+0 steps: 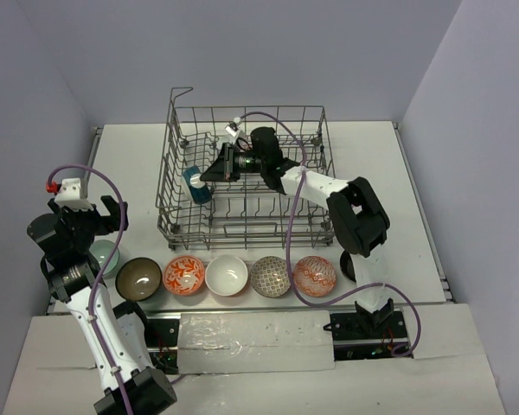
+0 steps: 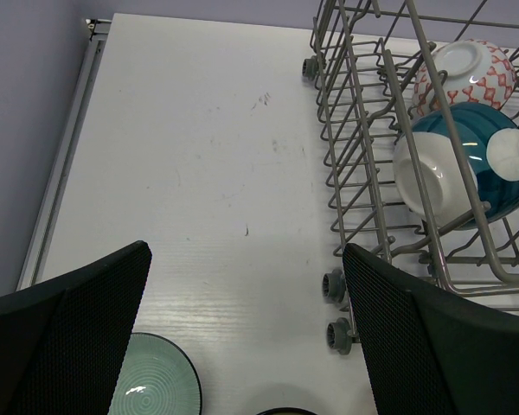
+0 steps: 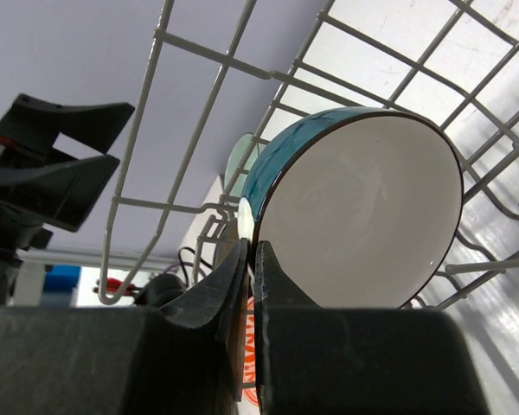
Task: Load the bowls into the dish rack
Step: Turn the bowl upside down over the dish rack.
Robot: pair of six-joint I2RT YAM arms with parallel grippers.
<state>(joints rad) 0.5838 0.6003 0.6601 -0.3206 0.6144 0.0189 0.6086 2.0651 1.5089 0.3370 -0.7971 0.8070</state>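
Rim pinched in the right gripper (image 3: 250, 264), the teal bowl (image 1: 195, 184) stood on edge among the tines near the nine o'clock wall of the rack (image 1: 249, 108). Its white inside faced three o'clock and its footed underside faced nine. The gripper reached in from the three o'clock side, and its jaws were drawn almost together, one on the inside of the rim and one on the outside. The rack stood toward twelve o'clock on the table (image 1: 138, 164), with its raised loop at the eleven o'clock corner. In the left wrist view a red-and-white bowl (image 2: 467, 73) showed through the wires just beyond the teal bowl, tipped so that its white foot showed. How it rested could not be told. Along the six o'clock side of the rack, the other bowls sat upright on the table in a row. From nine o'clock toward three they were a pale green bowl (image 1: 108, 259), a brown bowl (image 1: 139, 277), an orange-patterned bowl (image 1: 184, 275), a white bowl (image 1: 227, 275), a grey-patterned bowl (image 1: 270, 277) and a red-patterned bowl (image 1: 315, 275). The left gripper (image 1: 88, 223) hung at about eight o'clock on the table, above the pale green bowl and clear of it. Its jaws were spread wide and held nothing.
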